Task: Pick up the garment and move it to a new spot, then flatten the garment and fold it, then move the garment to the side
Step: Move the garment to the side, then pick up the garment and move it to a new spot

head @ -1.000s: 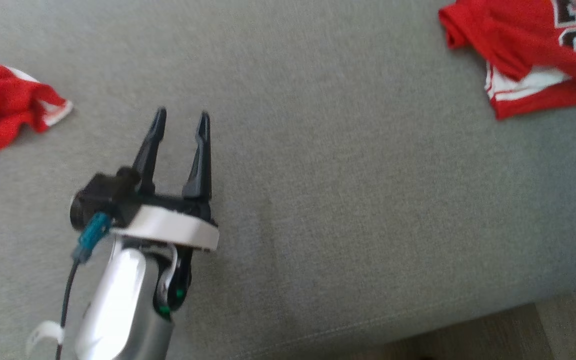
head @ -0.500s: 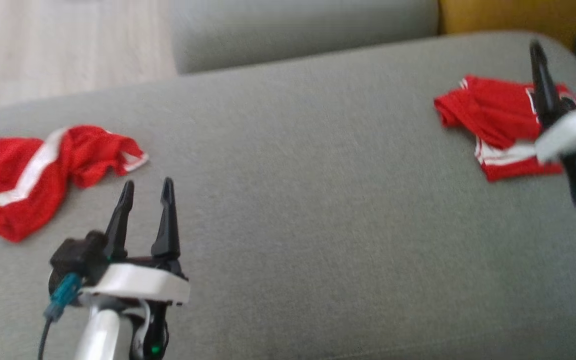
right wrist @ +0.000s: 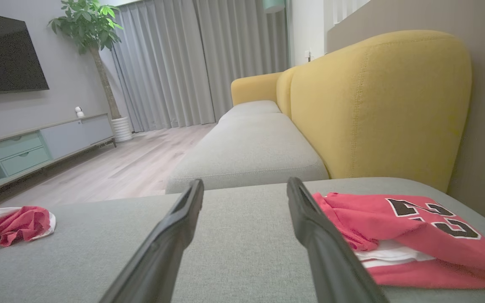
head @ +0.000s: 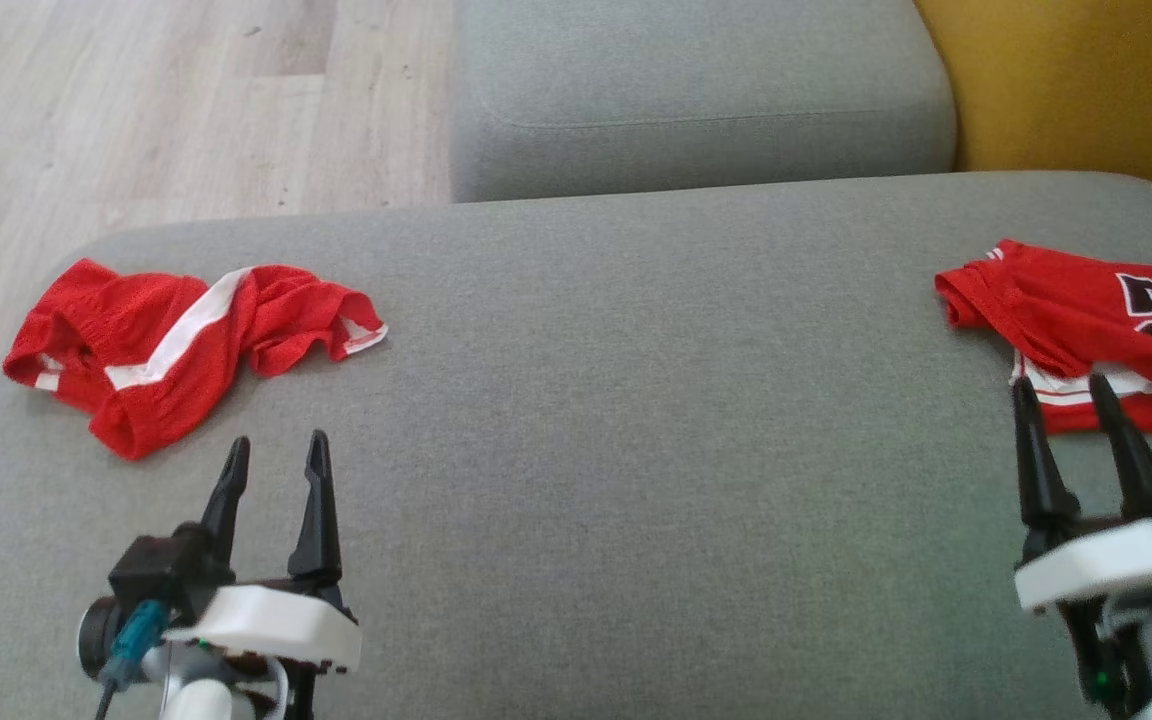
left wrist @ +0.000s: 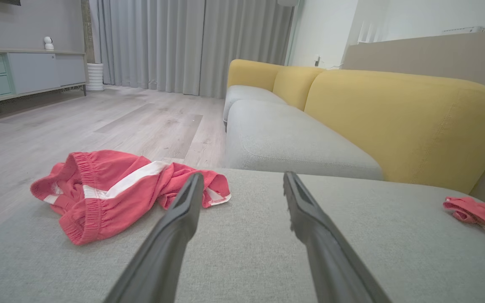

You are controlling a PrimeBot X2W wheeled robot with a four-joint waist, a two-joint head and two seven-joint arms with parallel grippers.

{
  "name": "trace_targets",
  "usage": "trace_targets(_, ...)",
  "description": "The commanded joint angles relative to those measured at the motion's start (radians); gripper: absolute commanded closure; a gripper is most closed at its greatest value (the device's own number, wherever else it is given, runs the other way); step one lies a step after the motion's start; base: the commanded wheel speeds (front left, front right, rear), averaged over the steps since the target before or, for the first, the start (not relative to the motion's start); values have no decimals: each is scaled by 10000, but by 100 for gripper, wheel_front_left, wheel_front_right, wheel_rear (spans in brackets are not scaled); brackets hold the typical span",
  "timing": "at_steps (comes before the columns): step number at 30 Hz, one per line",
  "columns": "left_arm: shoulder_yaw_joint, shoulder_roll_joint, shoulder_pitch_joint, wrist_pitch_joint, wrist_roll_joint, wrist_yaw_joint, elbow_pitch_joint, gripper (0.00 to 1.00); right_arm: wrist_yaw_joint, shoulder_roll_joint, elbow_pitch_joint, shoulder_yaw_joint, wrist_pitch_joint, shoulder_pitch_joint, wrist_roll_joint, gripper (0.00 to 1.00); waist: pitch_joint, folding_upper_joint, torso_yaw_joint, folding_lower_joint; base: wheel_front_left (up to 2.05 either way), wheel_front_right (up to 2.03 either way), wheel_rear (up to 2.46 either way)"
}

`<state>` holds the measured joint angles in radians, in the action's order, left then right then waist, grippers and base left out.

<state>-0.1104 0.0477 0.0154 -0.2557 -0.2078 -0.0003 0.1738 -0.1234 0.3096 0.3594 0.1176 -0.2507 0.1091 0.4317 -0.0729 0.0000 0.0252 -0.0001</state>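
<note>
Left arm: the silver forearm rises from the bottom-left corner of the head view. It ends in a white wrist collar with a teal connector and a dark cable on the outer side.
Left gripper (head: 278,440): its two dark fingers point straight ahead, low over the gray cushion (head: 636,450). The jaws are spread wide with nothing between them.
Right arm: only the white collar and a bit of pale forearm show at the lower-right edge, cut by the frame.
Right gripper (head: 1058,383): the fingers point ahead, parallel to the left pair, with the jaws wide apart and empty. The tips reach the near hem of the red jersey (head: 1076,310); whether they touch it cannot be told.
Red shorts (head: 186,345): they lie crumpled on the cushion's left part, ahead and to the left of the left gripper and clear of it. A white side stripe faces up and the elastic waistband is bunched.
Red jersey: it lies folded flat at the cushion's right edge, black-and-white numerals up, with a white layer showing at its near hem. It is well apart from the shorts.
Sofa seat (head: 696,110): a second gray cushion sits beyond the first.
Yellow backrest (head: 1066,80): it runs along the right, behind the jersey.
Wooden floor (head: 136,110): pale planks lie to the far left.
Far room: the wrist views show gray curtains (left wrist: 162,42), a low cabinet (right wrist: 36,147) and a potted plant (right wrist: 91,29).
</note>
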Motion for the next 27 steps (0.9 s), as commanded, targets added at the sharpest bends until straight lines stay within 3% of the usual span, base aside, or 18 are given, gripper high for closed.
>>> trace_targets(1, 426, 39, -320, -61, 157, -43, -239, 0, -73, -41, -497, -223, -108, -17, -307, 0, -11, 0, 74, 1, 0, 0, 0)
trace_targets(7, 398, 30, -225, -61, 190, -125, -211, 0, -73, -594, -796, -681, -109, -595, -880, 0, -35, 0, 175, 1, 0, 0, 0)
trace_targets(19, 289, 27, -286, -61, 89, -83, -244, 0, -73, -724, -946, -813, -21, -670, -1047, 0, -51, 0, 187, 1, 0, 0, 0)
trace_targets(27, 279, 27, -457, -61, 165, -19, -134, 0, -73, -785, -1117, -592, 38, -670, -935, 0, 12, 0, 971, 1, 0, 0, 0)
